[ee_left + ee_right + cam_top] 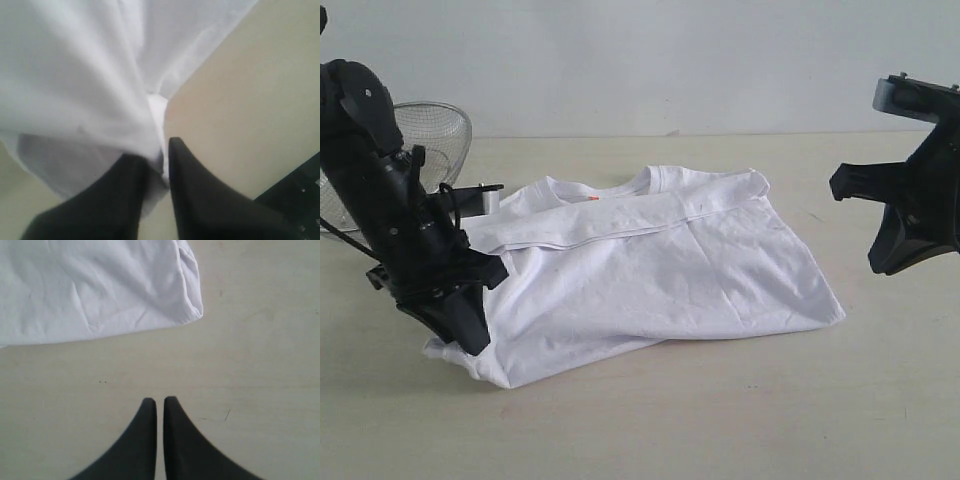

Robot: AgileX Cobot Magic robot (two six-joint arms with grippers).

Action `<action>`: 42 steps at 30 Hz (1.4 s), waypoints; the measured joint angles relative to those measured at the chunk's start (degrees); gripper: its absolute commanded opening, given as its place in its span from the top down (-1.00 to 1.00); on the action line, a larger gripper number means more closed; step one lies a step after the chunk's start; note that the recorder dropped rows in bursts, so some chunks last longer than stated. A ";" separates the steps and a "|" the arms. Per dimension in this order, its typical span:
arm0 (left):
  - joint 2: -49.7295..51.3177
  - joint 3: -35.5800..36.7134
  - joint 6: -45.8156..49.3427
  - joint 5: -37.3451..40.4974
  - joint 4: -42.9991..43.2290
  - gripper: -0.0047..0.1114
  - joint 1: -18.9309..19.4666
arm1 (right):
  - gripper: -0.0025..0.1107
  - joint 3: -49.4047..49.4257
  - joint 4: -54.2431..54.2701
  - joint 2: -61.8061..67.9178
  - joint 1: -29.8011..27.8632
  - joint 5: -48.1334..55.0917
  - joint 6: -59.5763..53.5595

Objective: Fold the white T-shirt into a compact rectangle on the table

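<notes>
The white T-shirt [660, 260] lies partly folded on the table [720, 420], collar and small orange neck tag [592, 198] at the far side. My left gripper [470, 335] is low at the shirt's near-left corner. In the left wrist view its jaws [160, 150] stand slightly apart, with a bunched edge of the shirt [75, 75] between them and draped over one finger. My right gripper [880, 262] hovers off the shirt's right side. Its fingers [160, 401] are shut and empty above bare table [250, 365], and the shirt's folded corner [90, 285] lies just beyond them.
A wire-mesh metal basket [435, 130] stands at the back left, behind the left arm. Bare tabletop stretches in front of the shirt and to its right.
</notes>
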 measured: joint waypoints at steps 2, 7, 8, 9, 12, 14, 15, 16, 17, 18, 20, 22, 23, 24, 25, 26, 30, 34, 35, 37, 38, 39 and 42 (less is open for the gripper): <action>0.00 0.00 0.09 0.00 -1.06 0.10 0.00 | 0.96 0.00 0.00 0.00 0.00 0.04 -0.21; 0.00 0.00 -0.74 0.00 -1.87 -0.04 0.00 | 0.96 0.00 0.00 0.00 0.00 0.04 -1.11; 0.00 0.00 -1.05 0.00 -1.98 -0.04 0.00 | 0.96 0.00 0.00 0.00 0.00 0.04 -1.22; 0.00 0.00 -1.16 0.13 -1.98 -0.04 0.00 | 0.96 0.00 0.00 0.00 0.00 0.04 -1.34; 0.00 0.00 -1.39 0.38 -2.08 -0.03 0.00 | 0.96 0.00 0.00 0.00 0.00 -0.10 -1.74; 0.00 0.00 -1.39 0.62 -2.24 -0.03 0.00 | 0.96 0.00 0.11 0.00 0.00 -0.16 -2.21; -0.03 0.00 -1.39 0.85 -2.54 -0.03 0.00 | 0.96 0.00 0.36 0.00 0.00 -0.16 -2.49; -0.13 0.00 -1.52 1.14 -2.58 -0.03 0.00 | 0.96 0.00 0.88 0.00 0.00 -0.16 -2.90; -0.24 0.00 -1.96 1.41 -2.67 -0.03 0.00 | 0.96 0.00 1.16 0.00 0.00 -0.16 -3.15; -0.46 0.00 -2.54 1.58 -2.54 -0.03 0.00 | 0.96 0.00 1.38 0.00 0.00 -0.16 -3.26; -1.12 0.00 -3.66 1.71 -1.61 -0.04 0.00 | 0.96 0.00 1.61 0.00 0.00 -0.16 -3.62; -1.85 0.00 -5.62 1.82 0.34 -0.04 0.00 | 0.96 0.00 1.61 0.00 0.00 -0.16 -3.86; -2.17 0.00 -6.85 1.82 1.64 -0.04 0.00 | 0.96 0.00 1.61 0.00 0.00 -0.16 -4.00; -2.46 0.00 -7.99 1.82 3.03 -0.04 0.00 | 0.96 0.00 1.75 0.00 0.00 -0.16 -4.10; -2.68 0.00 -9.12 1.82 4.44 -0.04 0.00 | 0.96 0.00 1.83 0.00 0.00 -0.16 -4.10; -2.81 0.00 -10.37 1.90 6.01 -0.04 0.00 | 0.96 0.00 2.09 0.00 0.00 -0.16 -4.10; -3.71 0.09 -17.14 1.90 14.16 -0.04 0.00 | 0.96 0.00 3.13 0.00 0.00 -0.30 -4.60; -5.89 0.09 -20.99 0.67 18.02 -0.04 0.12 | 0.96 0.00 5.20 0.00 0.00 -1.41 -5.86; -6.82 0.09 -21.31 -1.10 17.23 -0.04 0.12 | 0.96 0.00 5.85 0.10 0.00 -1.86 -6.25; -8.68 0.09 -21.33 -4.18 13.95 -0.03 0.12 | 0.96 0.00 7.12 0.90 0.00 -2.98 -6.44; -9.78 0.09 -20.52 -6.59 10.88 -0.03 0.12 | 0.96 0.00 7.67 1.75 0.00 -3.51 -6.74; -10.36 0.09 -19.78 -8.18 8.65 -0.02 0.12 | 0.96 0.00 8.26 2.66 0.00 -3.92 -7.09; -11.10 0.09 -16.32 -13.45 0.86 -0.01 0.12 | 0.96 0.00 9.96 6.64 0.00 -6.09 -8.77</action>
